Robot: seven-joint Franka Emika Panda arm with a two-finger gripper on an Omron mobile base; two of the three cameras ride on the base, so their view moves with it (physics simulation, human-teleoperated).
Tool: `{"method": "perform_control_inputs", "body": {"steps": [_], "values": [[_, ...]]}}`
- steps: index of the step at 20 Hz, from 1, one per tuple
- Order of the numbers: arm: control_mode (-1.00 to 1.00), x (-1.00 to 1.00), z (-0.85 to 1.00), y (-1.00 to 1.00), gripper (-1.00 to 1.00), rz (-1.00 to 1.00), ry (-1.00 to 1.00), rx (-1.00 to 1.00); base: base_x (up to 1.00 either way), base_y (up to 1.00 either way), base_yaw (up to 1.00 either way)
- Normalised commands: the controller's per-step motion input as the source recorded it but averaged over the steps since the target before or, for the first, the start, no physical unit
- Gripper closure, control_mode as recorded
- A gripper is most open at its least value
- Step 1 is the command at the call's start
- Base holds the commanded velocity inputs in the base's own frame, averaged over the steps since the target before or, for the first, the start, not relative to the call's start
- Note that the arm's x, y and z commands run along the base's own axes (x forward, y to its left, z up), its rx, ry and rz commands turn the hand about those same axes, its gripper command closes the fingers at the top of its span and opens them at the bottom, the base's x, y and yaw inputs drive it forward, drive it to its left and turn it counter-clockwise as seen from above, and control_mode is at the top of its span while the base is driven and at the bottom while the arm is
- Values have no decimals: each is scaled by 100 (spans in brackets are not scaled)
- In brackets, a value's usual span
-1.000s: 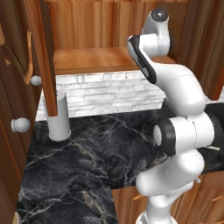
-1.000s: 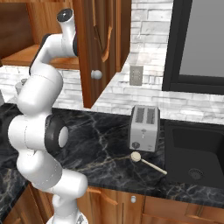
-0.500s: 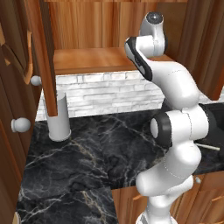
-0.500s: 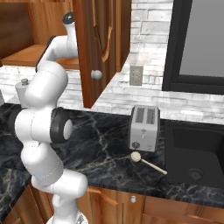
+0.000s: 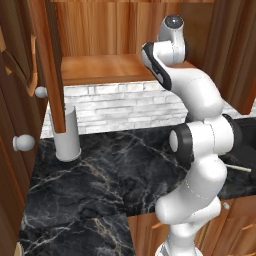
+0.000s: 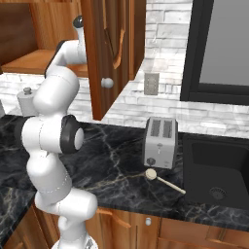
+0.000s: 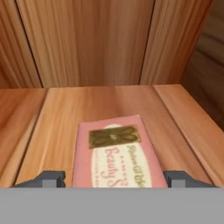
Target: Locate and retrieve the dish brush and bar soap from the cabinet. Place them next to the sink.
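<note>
While soap waits: bar soap (image 7: pixel 114 154) lying flat on cabinet (image 7: pixel 87 48) shelf.
Gripper (image 7: pixel 113 178): fingers sitting apart, straddling soap w/o touching.

Pink bar soap (image 7: pixel 114 155), black-marbled counter (image 6: pixel 116 160)

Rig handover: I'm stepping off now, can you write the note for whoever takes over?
Gripper: open, fingertips either side of the soap, no grip seen yet.
Soap: flat on the cabinet shelf, label up.
Brush: on the counter in front of the toaster, handle toward the sink.
Done: brush is by the sink.
Left: close on the soap, lift it out, set it beside the sink.
</note>
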Motion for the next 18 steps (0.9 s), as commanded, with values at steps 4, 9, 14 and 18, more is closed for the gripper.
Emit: {"method": "perform_control_inputs", "body": {"steps": [4, 9, 14, 18], "values": [[-100, 0, -13, 0, 100, 0, 1, 0, 0, 0, 0], [-100, -28, -9, 0, 100, -2, 3, 3, 0, 0, 0], [-100, -16, 1, 5, 100, -1, -3, 1, 0, 0, 0], [-100, -40, 1, 8, 100, -1, -2, 2, 0, 0, 0]]}}
